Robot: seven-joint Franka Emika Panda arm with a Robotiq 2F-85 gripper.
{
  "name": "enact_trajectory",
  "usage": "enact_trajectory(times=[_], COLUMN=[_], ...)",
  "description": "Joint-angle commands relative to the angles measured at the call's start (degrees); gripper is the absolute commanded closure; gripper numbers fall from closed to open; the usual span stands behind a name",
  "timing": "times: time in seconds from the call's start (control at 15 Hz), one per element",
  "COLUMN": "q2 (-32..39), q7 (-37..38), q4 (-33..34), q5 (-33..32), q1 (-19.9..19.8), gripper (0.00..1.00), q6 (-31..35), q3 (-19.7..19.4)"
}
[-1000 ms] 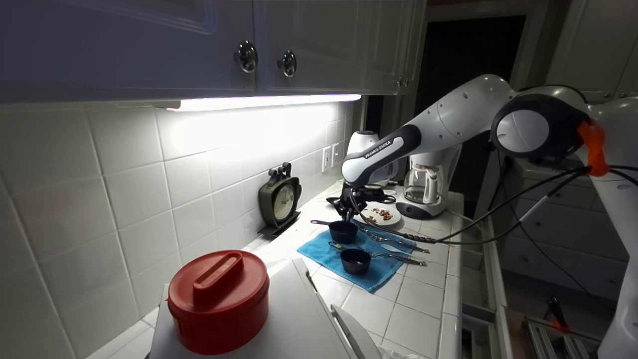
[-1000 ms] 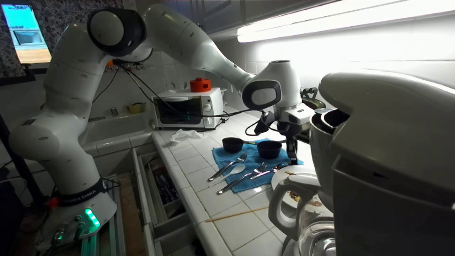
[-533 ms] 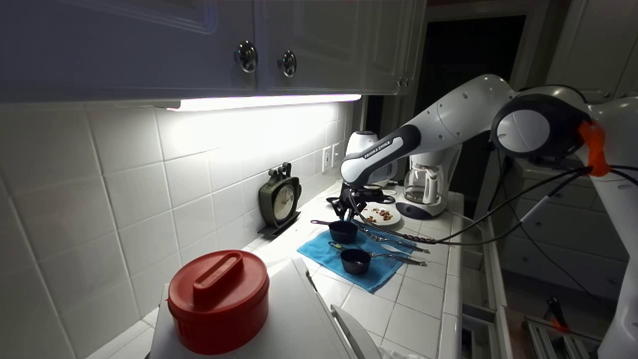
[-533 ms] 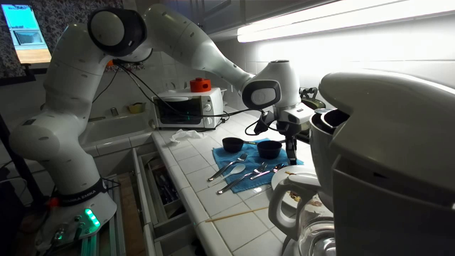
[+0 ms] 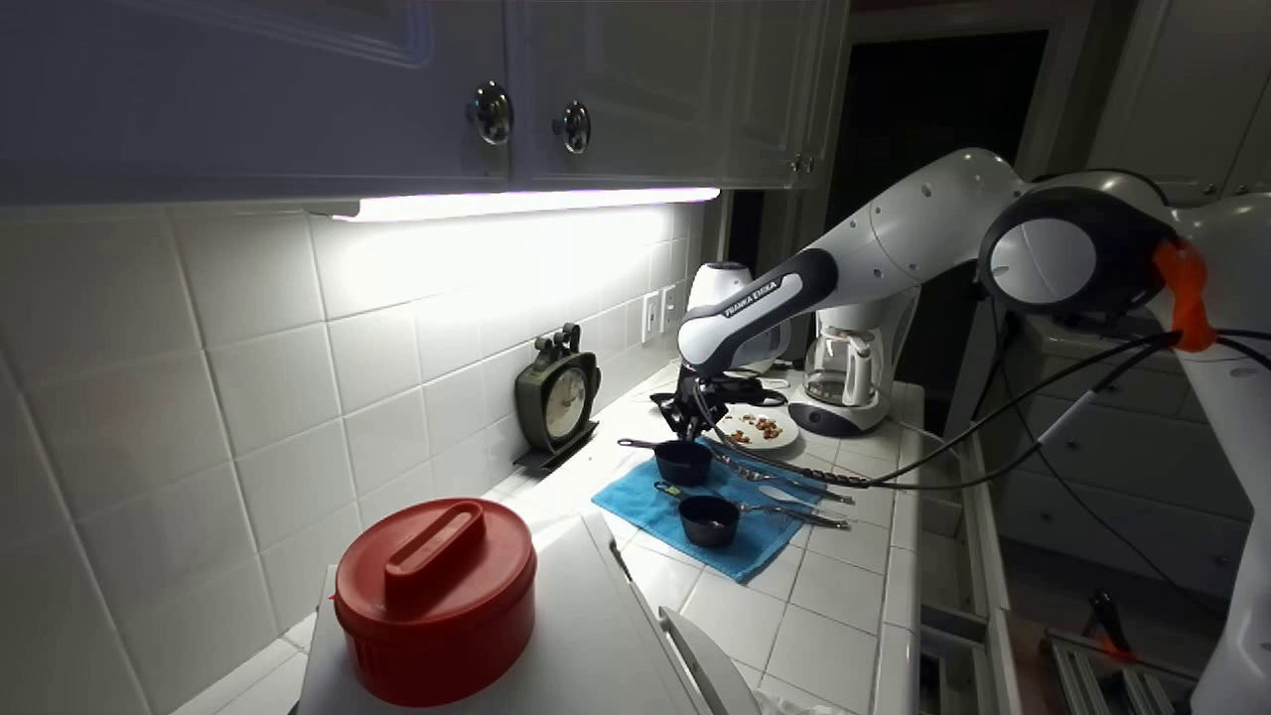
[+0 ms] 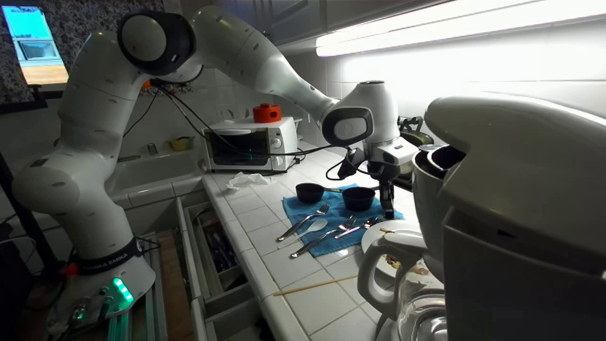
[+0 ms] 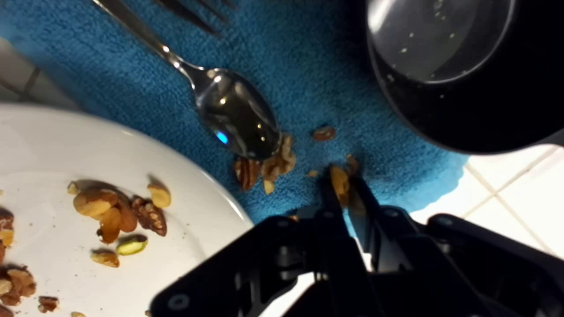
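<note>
In the wrist view my gripper [image 7: 344, 188] points down at the blue cloth [image 7: 304, 66], its narrow jaws shut on a yellow-brown nut [image 7: 339, 181]. A darker nut piece [image 7: 352, 164] lies right at the fingertips; whether it is also pinched is unclear. Close by on the cloth are a pecan [image 7: 246, 172], a walnut piece [image 7: 282, 159] against the tip of a metal spoon [image 7: 238, 114], and a small pecan bit [image 7: 324, 133]. To the left is a white plate [image 7: 185, 220] with several nuts. A black cup [image 7: 440, 127] with a handle stands upper right.
In both exterior views a second black cup [image 5: 709, 522] stands on the cloth. Forks [image 6: 310, 221] and a white spoon [image 6: 315, 226] lie beside it. A coffee maker [image 6: 516, 189] stands close by the plate. A wooden stick [image 6: 315, 285] lies near an open drawer [image 6: 213, 246].
Half a second ago the fingers stood slightly closer together; now they have opened a touch. The gripper has barely shifted, and the cups and cutlery look about the same.
</note>
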Motion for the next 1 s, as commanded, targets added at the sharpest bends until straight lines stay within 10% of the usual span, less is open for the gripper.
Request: enact_trajectory(times=[0.0,0.93], q2=[-0.6,-2.8], q7=[-0.4,-0.8], q4=[-1.0,-2.3], q5=[-0.4,-0.3], q1=[0.1,0.1], gripper=[0.92,0.95], q6=[0.5,1.0], q3=[0.3,0.3])
